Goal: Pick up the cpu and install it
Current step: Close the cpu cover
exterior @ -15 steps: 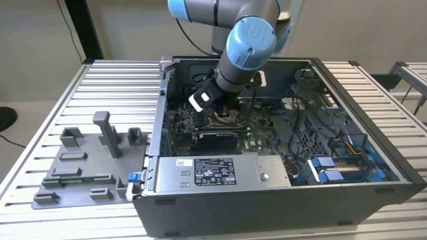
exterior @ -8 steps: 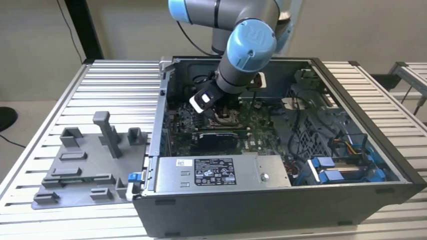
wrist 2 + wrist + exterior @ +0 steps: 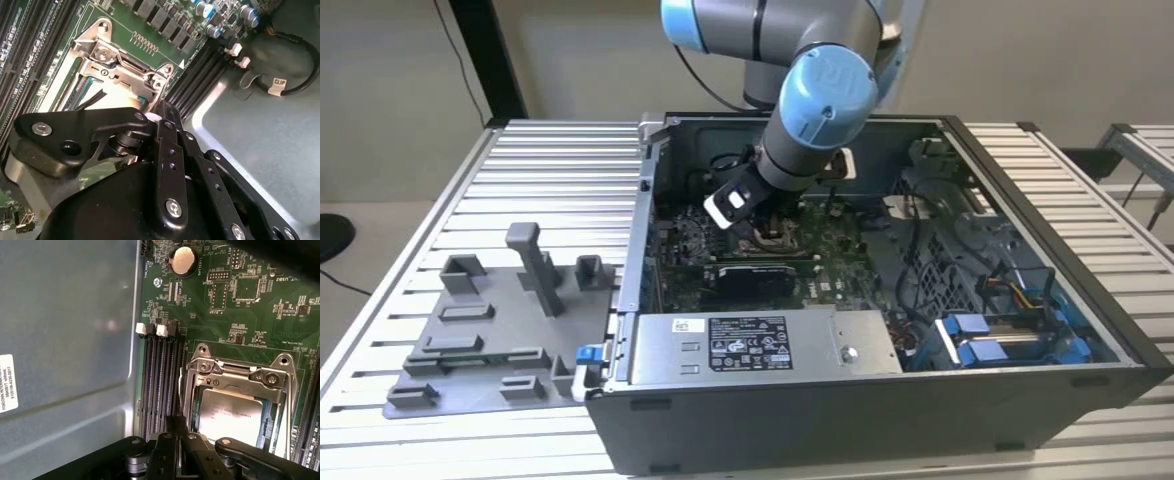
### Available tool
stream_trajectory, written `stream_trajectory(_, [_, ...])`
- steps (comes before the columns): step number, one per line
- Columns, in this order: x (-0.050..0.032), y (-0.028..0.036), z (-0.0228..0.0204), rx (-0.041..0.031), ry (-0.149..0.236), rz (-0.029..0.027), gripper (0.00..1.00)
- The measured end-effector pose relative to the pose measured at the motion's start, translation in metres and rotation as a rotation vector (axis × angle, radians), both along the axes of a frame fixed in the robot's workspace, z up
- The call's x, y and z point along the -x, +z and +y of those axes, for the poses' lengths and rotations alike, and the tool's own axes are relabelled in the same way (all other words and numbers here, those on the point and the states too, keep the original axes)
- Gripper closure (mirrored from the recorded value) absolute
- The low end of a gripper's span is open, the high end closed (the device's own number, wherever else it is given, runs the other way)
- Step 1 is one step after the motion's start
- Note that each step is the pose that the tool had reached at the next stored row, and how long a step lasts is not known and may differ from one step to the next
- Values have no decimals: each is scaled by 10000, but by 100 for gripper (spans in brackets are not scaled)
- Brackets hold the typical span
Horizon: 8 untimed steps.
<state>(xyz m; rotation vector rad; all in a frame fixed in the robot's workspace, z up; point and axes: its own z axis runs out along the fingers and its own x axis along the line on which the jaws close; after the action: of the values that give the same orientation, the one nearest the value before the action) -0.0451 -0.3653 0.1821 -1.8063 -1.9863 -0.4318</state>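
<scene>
- From my remote seat, I see a plain cream wall (image 3: pixel 587 60) across the back of the exterior view, with nothing hung on it.
- A black upright post (image 3: pixel 494 50) stands against that wall towards the exterior view's left, and a thin dark cable (image 3: pixel 458 50) hangs beside it.
- The worktop (image 3: pixel 547 180) is made of ribbed, silver-grey metal slats that run side to side.
- A second slatted bench (image 3: pixel 1147 150) stands at the exterior view's right, apart from the first.
- A pale floor (image 3: pixel 374 225) shows past the worktop's edge, with a dark round object (image 3: pixel 331 235) that I cannot identify.
- The light is soft and even, leaving a mild sheen on the slats.
</scene>
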Motion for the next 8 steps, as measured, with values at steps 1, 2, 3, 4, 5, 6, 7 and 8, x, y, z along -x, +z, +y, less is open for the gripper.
stream_trajectory(1, [-6,-6,0,-2,0,0,100])
stream_trajectory(2, [-13,-12,1,-5,0,0,100])
stream_trajectory(3, [-20,-18,1,-8,0,0,100])
stream_trajectory(4, [-27,-23,1,-10,0,0,100])
stream_trajectory(5, [-33,-26,0,-13,-1,0,100])
stream_trajectory(6, [-39,-30,0,-18,0,0,100])
stream_trajectory(7, [-44,-32,0,-24,0,1,100])
stream_trajectory(8, [-49,-35,1,-36,0,0,100])
